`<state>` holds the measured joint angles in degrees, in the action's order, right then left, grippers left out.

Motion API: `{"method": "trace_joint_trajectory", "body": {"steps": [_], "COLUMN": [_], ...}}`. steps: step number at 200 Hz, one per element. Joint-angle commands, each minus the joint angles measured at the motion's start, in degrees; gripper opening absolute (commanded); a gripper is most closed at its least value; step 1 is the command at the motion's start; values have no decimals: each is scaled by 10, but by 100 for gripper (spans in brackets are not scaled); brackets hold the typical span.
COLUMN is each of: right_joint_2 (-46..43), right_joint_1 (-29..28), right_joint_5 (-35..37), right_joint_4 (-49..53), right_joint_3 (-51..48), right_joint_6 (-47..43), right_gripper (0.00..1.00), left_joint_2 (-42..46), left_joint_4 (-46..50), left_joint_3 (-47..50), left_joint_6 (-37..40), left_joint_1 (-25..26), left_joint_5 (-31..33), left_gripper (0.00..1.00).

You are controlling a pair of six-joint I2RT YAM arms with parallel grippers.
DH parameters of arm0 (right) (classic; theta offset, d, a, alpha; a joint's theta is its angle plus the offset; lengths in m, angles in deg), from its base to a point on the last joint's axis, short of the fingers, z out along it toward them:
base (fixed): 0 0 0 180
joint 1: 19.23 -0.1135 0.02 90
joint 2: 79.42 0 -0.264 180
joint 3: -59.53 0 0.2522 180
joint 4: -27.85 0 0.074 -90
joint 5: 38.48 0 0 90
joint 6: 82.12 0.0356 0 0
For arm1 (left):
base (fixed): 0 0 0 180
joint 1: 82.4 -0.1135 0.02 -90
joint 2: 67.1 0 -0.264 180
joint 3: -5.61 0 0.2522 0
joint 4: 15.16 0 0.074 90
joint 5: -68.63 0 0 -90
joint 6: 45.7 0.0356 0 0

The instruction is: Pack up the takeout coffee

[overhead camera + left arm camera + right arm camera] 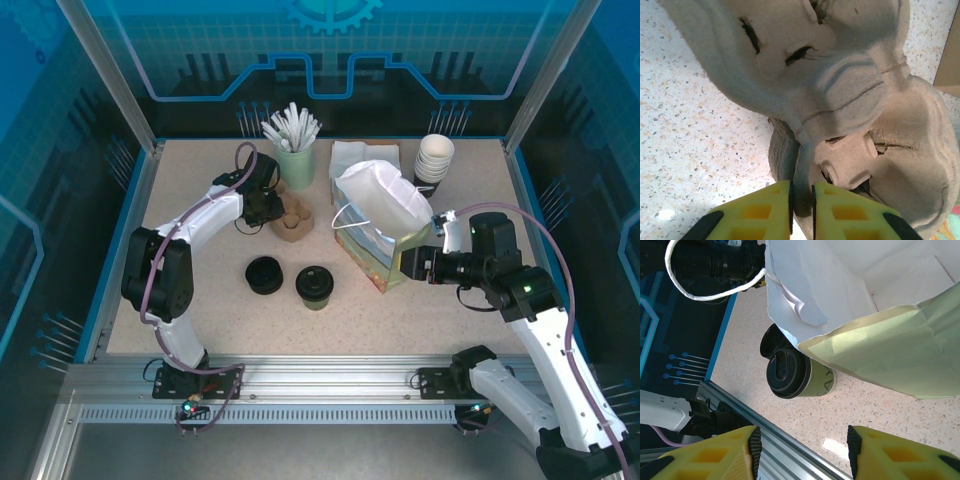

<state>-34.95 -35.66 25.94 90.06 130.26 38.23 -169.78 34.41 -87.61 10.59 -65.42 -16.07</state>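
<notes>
**Coffee out on the table, bag gaping wide**

Found the takeout coffee [314, 286] upright just below centre of the overhead frame, black lid on, standing on the table [200, 330] outside the paper bag [385, 225]. Sat just right of a loose black lid [264, 274], near it but apart. Turned up again at centre-left of the right wrist frame, the takeout coffee [795, 375] just under the bag's lower edge.

Stood open-mouthed right of centre, that paper bag [865, 315], white lining on show. Hung by its lower right side, the right gripper [415, 264], yellow fingers [715, 455] spread wide with nothing between them.

Over to centre-left: left gripper [802, 200] closing on a wall of the pulp cup carrier [840, 100], carrier [292, 218] resting just left of the bag.

Along the top edge: green holder [295, 165] stuffed with white sticks [292, 128], then a stack of cups [434, 158] at upper right, white insides up.
</notes>
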Motion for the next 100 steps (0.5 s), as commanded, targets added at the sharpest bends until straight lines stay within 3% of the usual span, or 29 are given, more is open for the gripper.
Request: {"method": "trace_joint_trajectory", "body": {"steps": [1, 100], "right_joint_2": [-9, -18], "right_joint_1": [10, 13], "right_joint_5": [-12, -11], "right_joint_4": [4, 7], "right_joint_3": [-2, -4], "right_joint_6": [-6, -5], "right_gripper": [52, 52], "left_joint_2": [33, 77], "left_joint_4": [-17, -37], "left_joint_3": [14, 38], "left_joint_6": [-9, -15], "left_joint_1": [-5, -8], "left_joint_5": [-11, -6], "left_gripper": [15, 7]}}
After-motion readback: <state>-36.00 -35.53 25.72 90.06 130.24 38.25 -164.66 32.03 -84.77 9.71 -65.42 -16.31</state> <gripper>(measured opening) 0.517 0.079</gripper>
